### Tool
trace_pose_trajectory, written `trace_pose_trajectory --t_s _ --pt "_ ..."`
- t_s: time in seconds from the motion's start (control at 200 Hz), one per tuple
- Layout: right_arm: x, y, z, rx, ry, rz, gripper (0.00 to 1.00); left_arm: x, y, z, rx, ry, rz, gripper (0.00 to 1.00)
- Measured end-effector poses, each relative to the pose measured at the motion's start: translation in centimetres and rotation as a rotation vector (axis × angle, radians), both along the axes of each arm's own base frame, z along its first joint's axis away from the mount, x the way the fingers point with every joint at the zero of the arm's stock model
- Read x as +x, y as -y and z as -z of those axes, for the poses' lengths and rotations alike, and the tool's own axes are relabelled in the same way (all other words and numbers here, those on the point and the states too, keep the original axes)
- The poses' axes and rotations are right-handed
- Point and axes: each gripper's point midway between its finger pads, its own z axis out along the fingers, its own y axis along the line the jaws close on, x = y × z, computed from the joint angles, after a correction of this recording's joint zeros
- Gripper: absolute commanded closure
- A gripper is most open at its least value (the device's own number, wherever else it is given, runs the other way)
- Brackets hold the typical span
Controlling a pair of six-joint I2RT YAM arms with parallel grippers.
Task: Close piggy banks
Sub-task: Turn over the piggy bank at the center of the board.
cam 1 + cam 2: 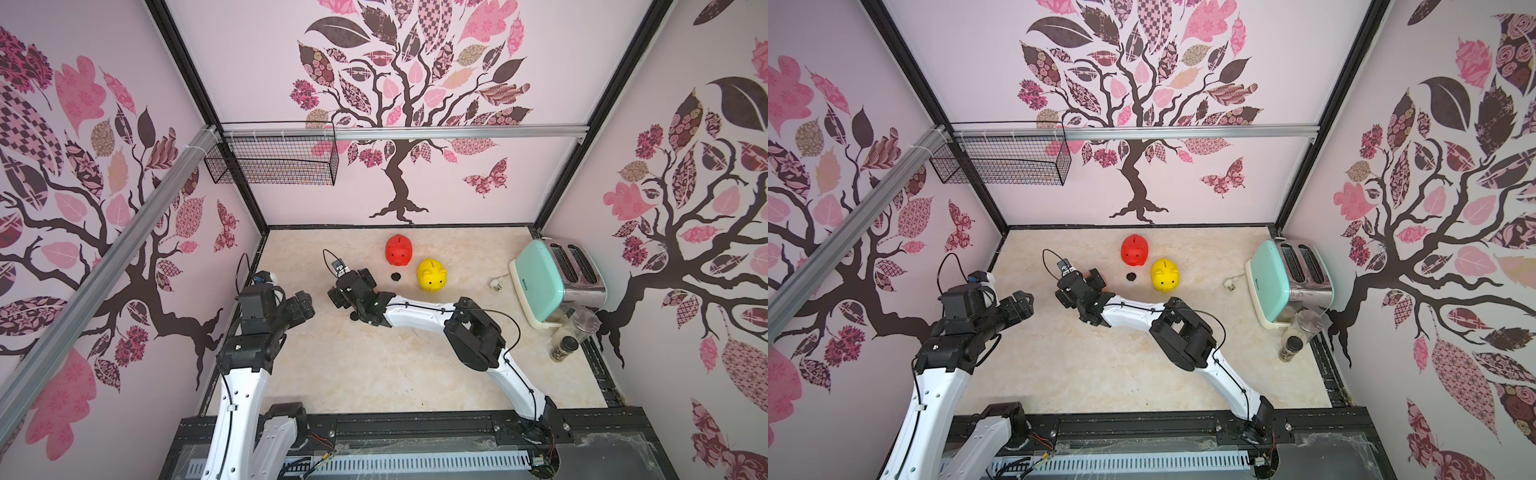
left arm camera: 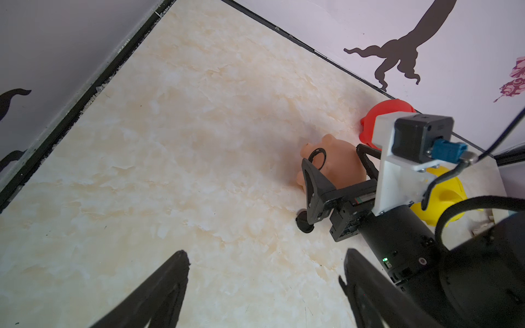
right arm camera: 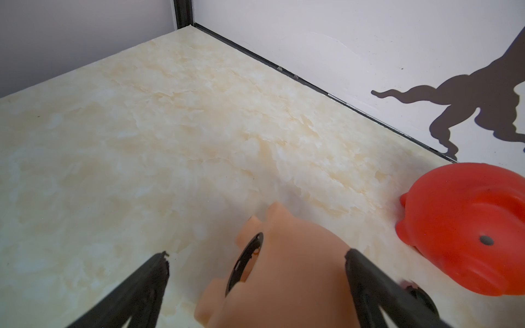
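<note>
Peach-pink plastic is what matters here, but start at the left edge of the worktop (image 1: 374,374). The left gripper (image 2: 265,252) hovers there with its jaws spread and nothing between them.

Left of centre, toward the far edge, the peach piggy bank (image 3: 295,272) lies on its side. Its belly hole, rimmed with a black ring, is turned out and looks unplugged. The right gripper (image 2: 331,154) straddles the peach pig with its jaws spread wide. One finger stands clear of the belly side, so this is no grip yet.

A black plug (image 2: 305,223) lies on the worktop under that gripper's wrist. A second plug (image 1: 395,276) sits just to its right, near the yellow piggy bank (image 1: 432,274). The red piggy bank (image 1: 399,249) stands upright close to the far edge, with the yellow one just beside it. Both have their slots up, and their bellies cannot be seen.

The mint toaster (image 1: 540,282) stands at the right edge.

The pigs are probably light, hollow and smooth. Being round, they are likely to roll or squirt out of a hard squeeze. The best hold is likely across the flanks, behind the ears, leaving the belly ring free. The plug is small and flat, so it should be pinched by its rim. The pig will need bracing while the plug is pressed in.
</note>
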Motion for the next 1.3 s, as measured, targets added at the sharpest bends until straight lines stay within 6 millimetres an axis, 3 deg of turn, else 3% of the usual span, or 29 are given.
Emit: trace_pose_trajectory --t_s 0.275,0.64,1.3 --pt "1.4 -0.3 0.6 -0.033 0.027 0.064 0.0 -0.2 0.3 -0.4 -0.01 0.015 0.015 0.12" --pt "2.1 1.0 1.5 -0.125 0.075 0.117 0.02 -0.1 0.9 -0.1 -0.025 0.005 0.04 0.12" --pt "2.3 1.4 0.5 -0.025 0.066 0.087 0.42 -0.1 1.0 -0.1 -0.025 0.004 0.045 0.12"
